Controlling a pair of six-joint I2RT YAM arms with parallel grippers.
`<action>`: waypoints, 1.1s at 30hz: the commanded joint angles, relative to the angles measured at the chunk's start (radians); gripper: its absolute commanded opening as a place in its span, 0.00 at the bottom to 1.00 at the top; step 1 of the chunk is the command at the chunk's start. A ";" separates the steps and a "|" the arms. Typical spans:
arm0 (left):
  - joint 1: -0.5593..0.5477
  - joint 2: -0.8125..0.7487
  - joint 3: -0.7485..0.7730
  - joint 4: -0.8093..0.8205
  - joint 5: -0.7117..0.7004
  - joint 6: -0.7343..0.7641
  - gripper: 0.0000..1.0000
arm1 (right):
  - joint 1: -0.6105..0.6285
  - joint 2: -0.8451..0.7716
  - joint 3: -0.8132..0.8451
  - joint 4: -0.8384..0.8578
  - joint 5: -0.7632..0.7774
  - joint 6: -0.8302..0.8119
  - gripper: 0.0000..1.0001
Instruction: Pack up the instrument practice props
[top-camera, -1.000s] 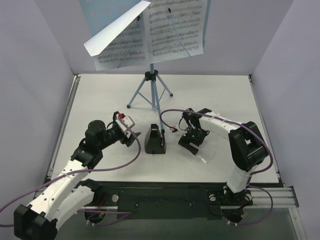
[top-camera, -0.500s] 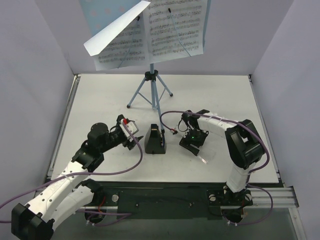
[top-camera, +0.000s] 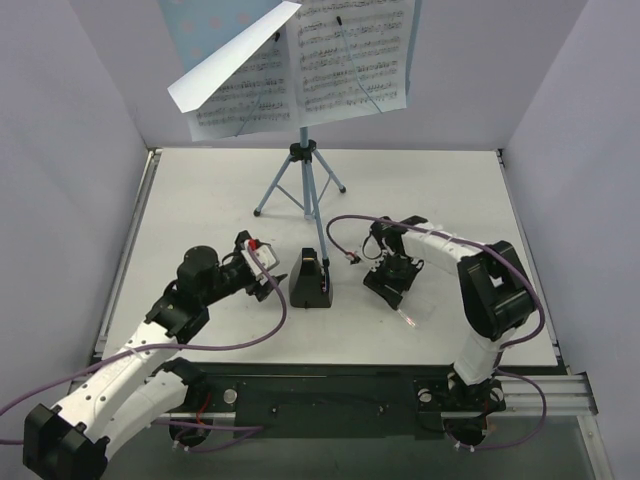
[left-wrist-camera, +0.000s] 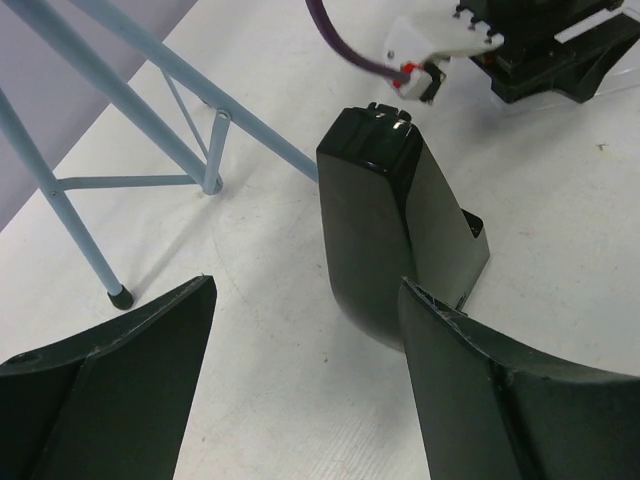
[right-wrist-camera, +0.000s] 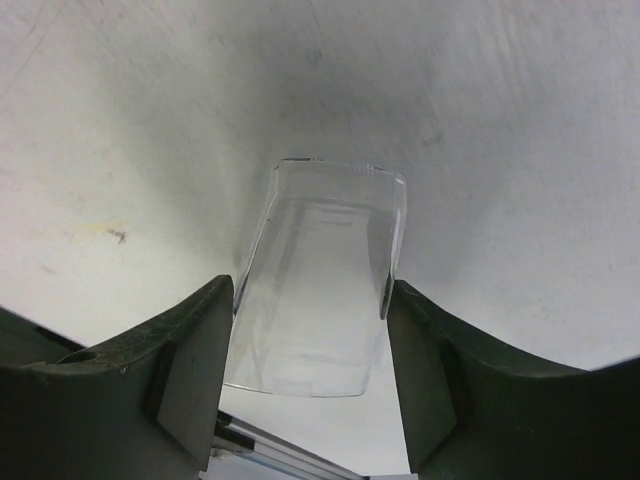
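Note:
The small dark metronome (top-camera: 310, 281) stands upright mid-table, also in the left wrist view (left-wrist-camera: 390, 230). My left gripper (top-camera: 268, 272) is open just left of it; in its wrist view (left-wrist-camera: 305, 300) the right finger overlaps the metronome's base. My right gripper (top-camera: 393, 283) points down right of the metronome. Its fingers press both sides of a clear plastic cover (right-wrist-camera: 320, 285), which lies on the table (top-camera: 409, 317). The light-blue music stand (top-camera: 200, 25) on tripod legs (top-camera: 303, 185) holds white sheet-music pages (top-camera: 345, 60) at the back, one page folded over.
Grey walls enclose the white table (top-camera: 200, 200) on three sides. Purple cables loop from both wrists. A black rail (top-camera: 330, 395) with the arm bases runs along the near edge. The tripod legs (left-wrist-camera: 130, 90) stand just beyond the metronome.
My left gripper has moved right, closer to the metronome. My right gripper has closed on the clear cover. The metronome and stand have not moved.

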 joint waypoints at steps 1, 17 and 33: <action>-0.002 0.015 0.028 0.006 0.044 0.029 0.84 | -0.083 -0.149 0.059 -0.121 -0.126 0.024 0.00; -0.066 0.197 0.210 0.159 0.172 0.037 0.83 | -0.031 -0.418 0.355 0.231 -0.484 0.461 0.00; -0.192 0.362 0.299 0.348 0.014 -0.061 0.84 | 0.077 -0.347 0.443 0.378 -0.435 0.639 0.00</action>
